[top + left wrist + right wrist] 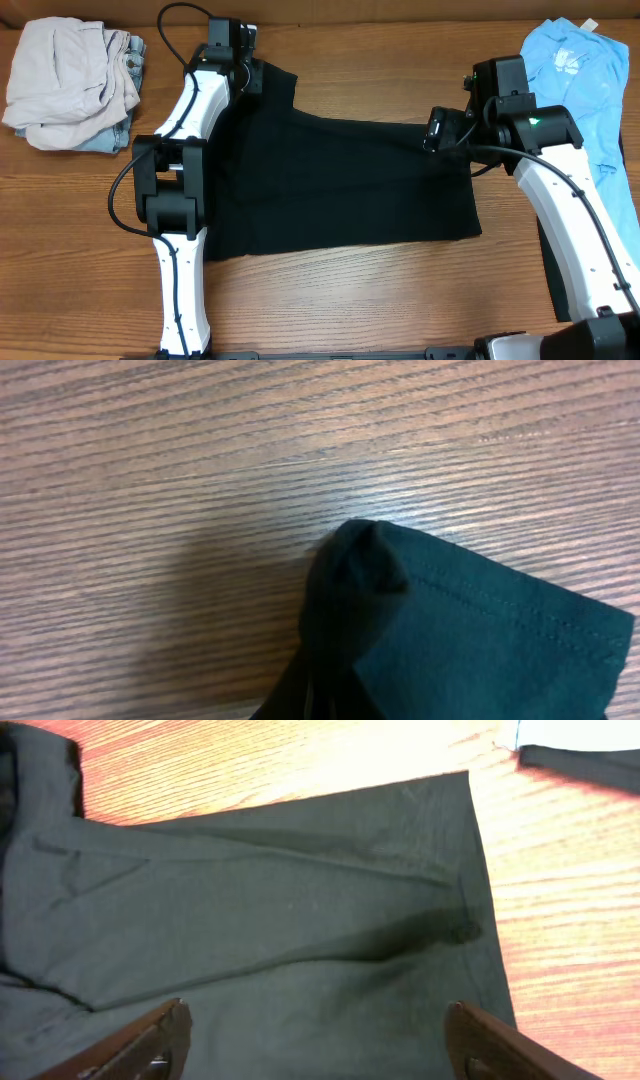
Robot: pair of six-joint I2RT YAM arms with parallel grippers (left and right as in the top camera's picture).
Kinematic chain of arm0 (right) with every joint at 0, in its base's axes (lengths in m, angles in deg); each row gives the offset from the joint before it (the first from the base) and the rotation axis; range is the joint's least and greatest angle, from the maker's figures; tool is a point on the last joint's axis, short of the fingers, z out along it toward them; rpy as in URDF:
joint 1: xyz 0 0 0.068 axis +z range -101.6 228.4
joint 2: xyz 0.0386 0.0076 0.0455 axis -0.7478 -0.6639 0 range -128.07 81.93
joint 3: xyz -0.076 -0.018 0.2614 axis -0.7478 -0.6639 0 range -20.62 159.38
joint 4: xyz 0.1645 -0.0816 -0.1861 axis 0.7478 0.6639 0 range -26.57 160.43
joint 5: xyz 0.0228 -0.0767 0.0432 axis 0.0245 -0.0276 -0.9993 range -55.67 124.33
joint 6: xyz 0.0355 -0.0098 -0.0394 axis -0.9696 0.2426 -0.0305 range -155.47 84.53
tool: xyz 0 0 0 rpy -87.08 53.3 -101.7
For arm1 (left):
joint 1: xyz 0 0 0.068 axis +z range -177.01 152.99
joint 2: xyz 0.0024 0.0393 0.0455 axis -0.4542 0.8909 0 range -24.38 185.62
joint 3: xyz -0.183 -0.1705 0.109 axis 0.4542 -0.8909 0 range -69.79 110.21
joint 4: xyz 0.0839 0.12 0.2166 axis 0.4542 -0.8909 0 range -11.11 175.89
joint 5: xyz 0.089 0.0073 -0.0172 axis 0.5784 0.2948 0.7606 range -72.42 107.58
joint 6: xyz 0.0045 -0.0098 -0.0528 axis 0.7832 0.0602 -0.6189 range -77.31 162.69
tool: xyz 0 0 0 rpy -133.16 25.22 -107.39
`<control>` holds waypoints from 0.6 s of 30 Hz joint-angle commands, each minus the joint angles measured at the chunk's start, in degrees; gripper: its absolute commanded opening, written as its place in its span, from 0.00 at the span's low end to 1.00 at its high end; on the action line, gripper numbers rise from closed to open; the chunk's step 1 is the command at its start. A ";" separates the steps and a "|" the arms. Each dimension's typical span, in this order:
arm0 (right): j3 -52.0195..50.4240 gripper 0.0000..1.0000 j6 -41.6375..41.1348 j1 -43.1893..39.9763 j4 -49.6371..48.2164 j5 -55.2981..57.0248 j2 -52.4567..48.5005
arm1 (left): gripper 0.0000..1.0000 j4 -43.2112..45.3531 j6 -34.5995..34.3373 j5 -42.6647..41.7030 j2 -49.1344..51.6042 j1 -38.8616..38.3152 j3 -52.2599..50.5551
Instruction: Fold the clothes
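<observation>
A black T-shirt (pixel 340 185) lies spread flat across the middle of the table. My left gripper (pixel 246 74) is at its far left sleeve. In the left wrist view the hemmed sleeve (pixel 480 630) is gathered into a tight pinch at the bottom centre, and the fingertips themselves show dark over the fabric. My right gripper (pixel 437 130) hovers over the shirt's far right edge. Its two fingertips (pixel 172 1025) stand wide apart over flat black cloth (pixel 300 910), holding nothing. A light blue shirt (pixel 580 70) lies crumpled at the far right.
A pile of pale garments and jeans (pixel 70 85) sits at the far left corner. Bare wooden tabletop (pixel 350 300) runs along the front, below the shirt's hem. The right arm's black cable (pixel 590 190) loops above its white link.
</observation>
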 commanded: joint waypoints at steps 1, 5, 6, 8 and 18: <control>0.48 0.82 0.11 0.17 -1.42 1.77 -3.30 | 0.04 -1.18 -3.65 0.39 -5.62 0.17 2.45; 0.48 0.82 0.11 0.17 -3.13 1.75 -8.72 | 0.04 -5.81 -3.61 0.39 -12.22 0.13 2.49; 0.48 0.82 0.09 0.17 -3.39 1.75 -9.90 | 0.04 -7.08 -3.61 0.39 -13.35 0.13 2.49; 0.48 0.82 -0.63 0.15 -3.78 1.79 -12.50 | 0.04 -10.43 -3.56 0.42 -15.58 0.15 2.47; 0.48 0.82 -2.89 -0.90 -7.54 2.99 -22.56 | 0.04 -21.62 -0.52 0.44 -20.20 0.15 2.47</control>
